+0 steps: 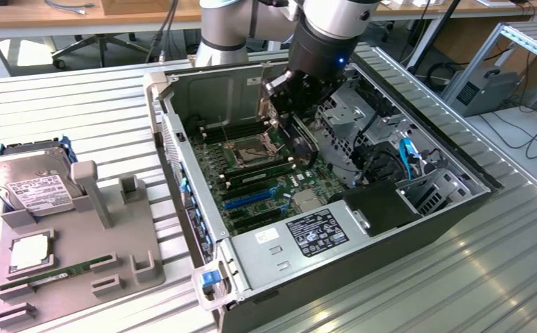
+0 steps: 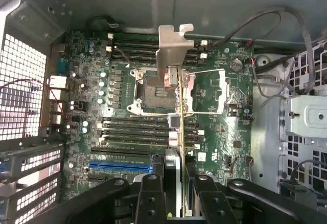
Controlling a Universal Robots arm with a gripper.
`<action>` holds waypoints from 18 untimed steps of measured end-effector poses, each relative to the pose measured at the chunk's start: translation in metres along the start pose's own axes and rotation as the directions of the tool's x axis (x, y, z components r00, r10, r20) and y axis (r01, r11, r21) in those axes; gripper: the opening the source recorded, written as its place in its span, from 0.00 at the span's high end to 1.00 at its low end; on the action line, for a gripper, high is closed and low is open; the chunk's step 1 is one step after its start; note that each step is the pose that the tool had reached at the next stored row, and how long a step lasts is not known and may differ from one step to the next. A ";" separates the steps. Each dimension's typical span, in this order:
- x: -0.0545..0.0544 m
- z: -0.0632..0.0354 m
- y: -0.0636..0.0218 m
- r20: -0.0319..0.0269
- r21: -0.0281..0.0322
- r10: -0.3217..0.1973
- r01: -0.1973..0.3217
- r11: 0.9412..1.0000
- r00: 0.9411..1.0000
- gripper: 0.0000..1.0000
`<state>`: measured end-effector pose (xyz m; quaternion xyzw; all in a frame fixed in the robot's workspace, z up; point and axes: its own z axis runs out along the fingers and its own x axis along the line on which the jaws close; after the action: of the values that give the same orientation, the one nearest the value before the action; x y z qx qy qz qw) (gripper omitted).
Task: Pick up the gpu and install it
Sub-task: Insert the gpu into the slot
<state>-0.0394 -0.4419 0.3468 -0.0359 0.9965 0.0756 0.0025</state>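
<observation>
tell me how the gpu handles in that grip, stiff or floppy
Probably stiff: the gpu runs straight, edge-on, from the gripper. Its silver bracket, at the far end, may lever it sideways. Thin board, so likely fragile.

Bright, even light from above fills the exterior view. The ribbed metal counter [image 1: 74, 104] gleams pale and washes out toward the exterior view's left. The open computer case [image 1: 171, 132] is dimmer inside, and the motherboard [image 1: 268, 184] is darkest under the arm [image 1: 334, 28], where a small blue light [image 1: 341, 61] glows. In the wrist view, daylight burns the case's mesh wall [image 2: 23, 86] out to white. The card [image 2: 171, 50] shines on its metal bracket, and the end effector [image 2: 176, 178] sits dark.
</observation>
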 end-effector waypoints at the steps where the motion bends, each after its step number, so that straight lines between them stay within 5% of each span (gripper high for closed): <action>1: 0.000 0.0000 0.0000 -0.004 0.000 -0.026 0.026 1.000 1.000 0.73; 4: 0.000 0.0000 0.0000 -0.015 -0.002 -0.099 0.099 0.995 0.995 0.73; 18: 0.000 0.0000 0.0000 -0.021 -0.003 -0.137 0.137 0.991 0.990 0.73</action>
<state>-0.0394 -0.4419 0.3467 -0.1051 0.9916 0.0756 -0.0027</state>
